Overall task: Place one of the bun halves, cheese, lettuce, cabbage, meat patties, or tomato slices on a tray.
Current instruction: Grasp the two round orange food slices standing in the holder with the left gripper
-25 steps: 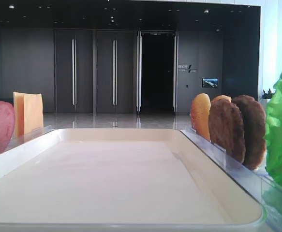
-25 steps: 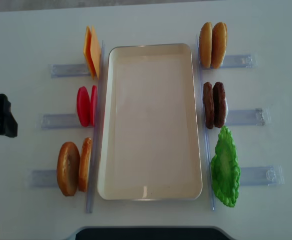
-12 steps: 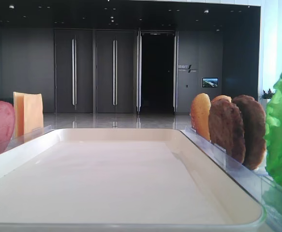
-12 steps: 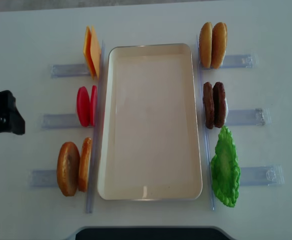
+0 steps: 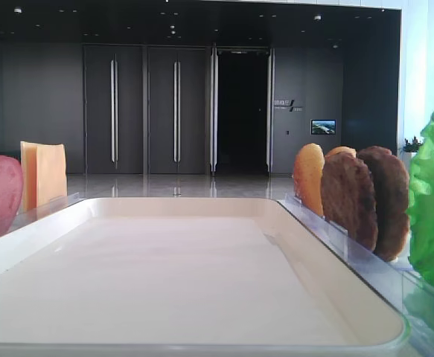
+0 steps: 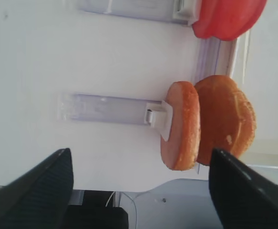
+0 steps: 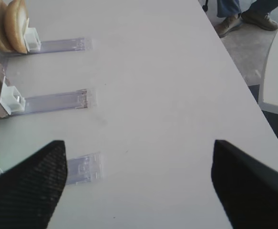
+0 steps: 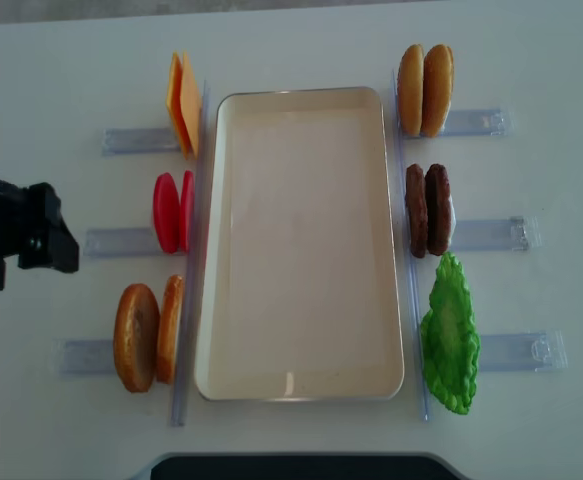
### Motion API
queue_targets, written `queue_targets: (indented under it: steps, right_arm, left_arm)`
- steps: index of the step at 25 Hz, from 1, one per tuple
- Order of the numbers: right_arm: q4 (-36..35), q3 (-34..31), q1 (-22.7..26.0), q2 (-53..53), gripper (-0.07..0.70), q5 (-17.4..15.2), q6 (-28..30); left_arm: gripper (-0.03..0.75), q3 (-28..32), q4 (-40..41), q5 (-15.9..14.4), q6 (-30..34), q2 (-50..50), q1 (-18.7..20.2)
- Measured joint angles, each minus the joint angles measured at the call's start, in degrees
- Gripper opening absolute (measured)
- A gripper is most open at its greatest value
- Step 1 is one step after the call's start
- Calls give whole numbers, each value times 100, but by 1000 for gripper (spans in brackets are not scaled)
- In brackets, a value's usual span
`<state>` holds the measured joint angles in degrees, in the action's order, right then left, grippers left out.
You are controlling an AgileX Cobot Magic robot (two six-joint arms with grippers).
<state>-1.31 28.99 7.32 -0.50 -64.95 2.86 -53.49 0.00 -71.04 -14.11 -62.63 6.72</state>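
The cream tray [image 8: 301, 250] lies bare in the table's middle. To its left stand cheese [image 8: 182, 103], tomato slices [image 8: 172, 211] and two bun halves [image 8: 148, 335]. To its right stand more bun halves [image 8: 425, 90], meat patties [image 8: 428, 209] and lettuce [image 8: 449, 335]. No cabbage shows. My left gripper [image 8: 56, 232] hovers left of the tomato rack, open and empty. Its wrist view has the bun halves [image 6: 205, 121] ahead between the fingers [image 6: 34, 191]. My right gripper [image 7: 139, 191] is open over bare table, right of the racks.
Clear plastic racks [image 8: 136, 140] stick out from both long sides of the tray. The table's right edge [image 7: 239, 76] drops to the floor, where a person's shoes [image 7: 243, 19] show. A dark base [image 8: 291, 466] sits at the front edge.
My left gripper has moved right, further into the overhead view, closer to the tomato rack. The food and the tray have not moved.
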Motion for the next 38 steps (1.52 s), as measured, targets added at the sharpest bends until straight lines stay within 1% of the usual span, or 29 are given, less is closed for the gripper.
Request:
queue_targets:
  steps: [4,8,12,15,19,23,32,38]
  right_arm:
    - [0,0,0,0,584,0,0]
    - [0,0,0,0,584,0,0]
    - [0,0,0,0,584,0,0]
    - [0,0,0,0,584,0,0]
    - [0,0,0,0,584,0,0]
    - [0,0,0,0,584,0,0]
    - [0,0,0,0,584,0,0]
    - [0,0,0,0,584,0,0]
  left_arm:
    - [692,-6,134,0,-710,-88,781]
    - [692,-13,157,2,-1279,-229,1404]
    - [692,-19,222,6,-1798,-334,1922]
    - [692,-19,260,6,-2107,-414,2203]
    - [692,-19,266,12,-2398,-521,2419]
    - [692,-19,215,17,-2542,-623,2447]
    - [692,-19,44,41,-2665,-904,2447]
    - [692,-19,0,63,-2693,-1082,2650]
